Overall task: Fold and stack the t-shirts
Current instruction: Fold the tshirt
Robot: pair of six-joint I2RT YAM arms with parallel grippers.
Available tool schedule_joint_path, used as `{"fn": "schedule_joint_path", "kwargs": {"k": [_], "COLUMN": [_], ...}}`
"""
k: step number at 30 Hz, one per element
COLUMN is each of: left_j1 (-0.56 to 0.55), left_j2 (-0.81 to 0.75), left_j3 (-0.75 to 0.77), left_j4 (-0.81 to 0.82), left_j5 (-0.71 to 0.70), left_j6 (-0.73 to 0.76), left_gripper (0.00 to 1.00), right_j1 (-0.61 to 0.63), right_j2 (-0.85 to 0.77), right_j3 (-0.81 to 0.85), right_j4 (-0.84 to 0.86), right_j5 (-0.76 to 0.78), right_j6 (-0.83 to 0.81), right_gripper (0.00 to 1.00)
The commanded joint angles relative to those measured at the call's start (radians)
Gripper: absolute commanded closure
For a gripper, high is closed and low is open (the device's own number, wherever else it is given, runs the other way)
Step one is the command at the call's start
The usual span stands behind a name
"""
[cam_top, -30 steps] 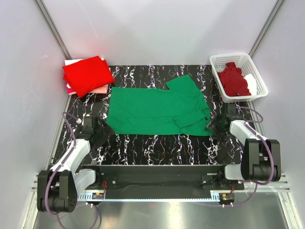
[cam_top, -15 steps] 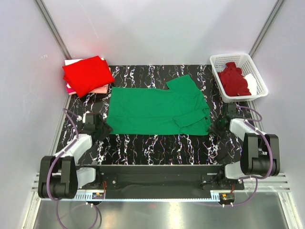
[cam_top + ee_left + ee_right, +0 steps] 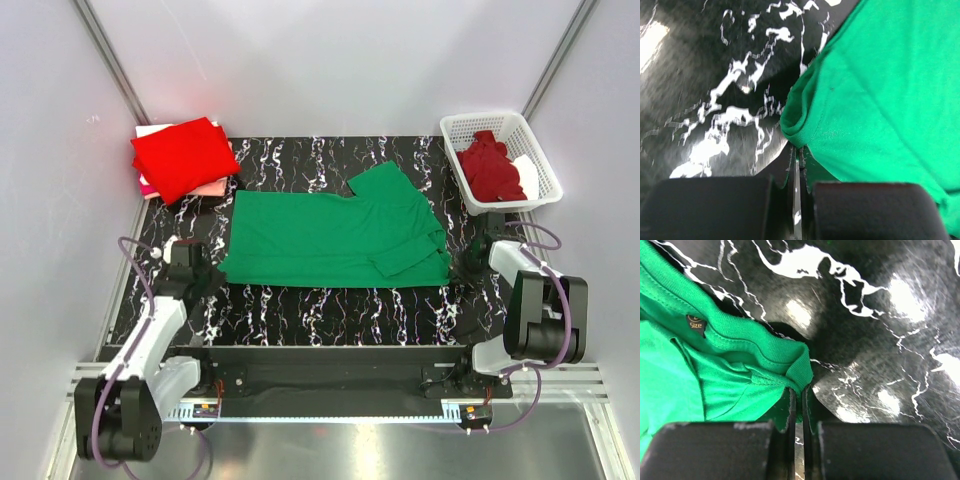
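Observation:
An emerald green t-shirt (image 3: 330,235) lies spread flat across the middle of the black marbled table. My left gripper (image 3: 212,272) is at its near left corner. In the left wrist view this gripper (image 3: 797,152) is shut on a fold of the green hem (image 3: 795,127). My right gripper (image 3: 457,270) is at the shirt's near right end. The right wrist view shows it (image 3: 800,392) shut on the ribbed green collar (image 3: 790,360). A folded red t-shirt (image 3: 183,155) tops a pink and white pile at the back left. A dark maroon t-shirt (image 3: 490,168) lies crumpled in the basket.
The white lattice basket (image 3: 480,117) stands at the back right corner, with a white garment (image 3: 528,178) beside the maroon one. Grey walls close in the table on three sides. A strip of bare marbled table (image 3: 330,310) runs between the shirt and the arm bases.
Both grippers have closed on the green shirt's ends. The arms have barely moved sideways, and the shirt lies much as it did before.

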State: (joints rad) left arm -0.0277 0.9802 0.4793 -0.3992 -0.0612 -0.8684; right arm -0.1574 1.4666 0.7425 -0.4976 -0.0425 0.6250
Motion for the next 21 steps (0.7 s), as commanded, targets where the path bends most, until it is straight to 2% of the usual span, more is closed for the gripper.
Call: {"fn": "schedule_joint_path", "kwargs": {"k": [1, 3, 4, 5, 6, 7, 8, 10, 11, 12, 13, 14, 15, 17, 21], "left_j1": [-0.001, -0.003, -0.005, -0.006, -0.008, -0.011, -0.017, -0.035, -0.037, -0.037, -0.037, -0.037, -0.037, -0.037, -0.037], "left_j2": [-0.104, -0.13, -0.153, -0.167, -0.182, -0.222, -0.247, -0.309, -0.319, -0.321, -0.266, -0.265, -0.226, -0.193, -0.172], "left_j3": [-0.034, -0.041, -0.042, -0.044, -0.05, -0.051, -0.054, -0.039, -0.012, 0.064, 0.237, 0.239, 0.349, 0.428, 0.437], "left_j4": [-0.096, -0.135, -0.163, -0.177, -0.191, -0.219, -0.233, -0.23, -0.24, -0.262, -0.368, -0.369, -0.421, -0.476, -0.483], "left_j5": [-0.049, -0.042, -0.026, -0.019, 0.007, 0.023, 0.04, 0.092, 0.109, 0.116, 0.112, 0.109, 0.098, 0.007, -0.103], "left_j6": [-0.046, -0.06, -0.063, -0.067, -0.072, -0.073, -0.081, -0.067, -0.052, -0.016, 0.084, 0.129, 0.172, 0.267, 0.358], "left_gripper": [1.0, 1.0, 0.99, 0.96, 0.9, 0.69, 0.59, 0.36, 0.32, 0.28, 0.1, 0.1, 0.06, 0.04, 0.01], "right_j1": [-0.013, -0.016, -0.019, -0.024, -0.028, -0.03, -0.031, -0.031, -0.031, -0.031, -0.031, -0.031, -0.03, -0.016, 0.057], "right_j2": [-0.023, -0.026, -0.026, -0.029, -0.029, -0.034, -0.043, -0.106, -0.138, -0.203, -0.298, -0.299, -0.348, -0.382, -0.356], "right_j3": [0.032, 0.034, 0.034, 0.041, 0.049, 0.055, 0.069, 0.087, 0.09, 0.093, 0.083, 0.083, 0.081, 0.071, 0.052], "right_j4": [-0.038, -0.039, -0.047, -0.053, -0.07, -0.081, -0.091, -0.122, -0.127, -0.137, -0.133, -0.127, -0.125, -0.104, -0.05], "right_j5": [0.087, 0.092, 0.098, 0.098, 0.098, 0.105, 0.112, 0.156, 0.168, 0.184, 0.152, 0.151, 0.095, 0.021, -0.163], "right_j6": [-0.015, -0.013, -0.011, -0.01, -0.008, -0.008, -0.011, -0.031, -0.041, -0.053, -0.07, -0.07, -0.073, -0.082, -0.061], "right_gripper": [0.99, 0.91, 0.67, 0.54, 0.41, 0.29, 0.19, 0.17, 0.17, 0.17, 0.17, 0.18, 0.18, 0.19, 0.26]}}
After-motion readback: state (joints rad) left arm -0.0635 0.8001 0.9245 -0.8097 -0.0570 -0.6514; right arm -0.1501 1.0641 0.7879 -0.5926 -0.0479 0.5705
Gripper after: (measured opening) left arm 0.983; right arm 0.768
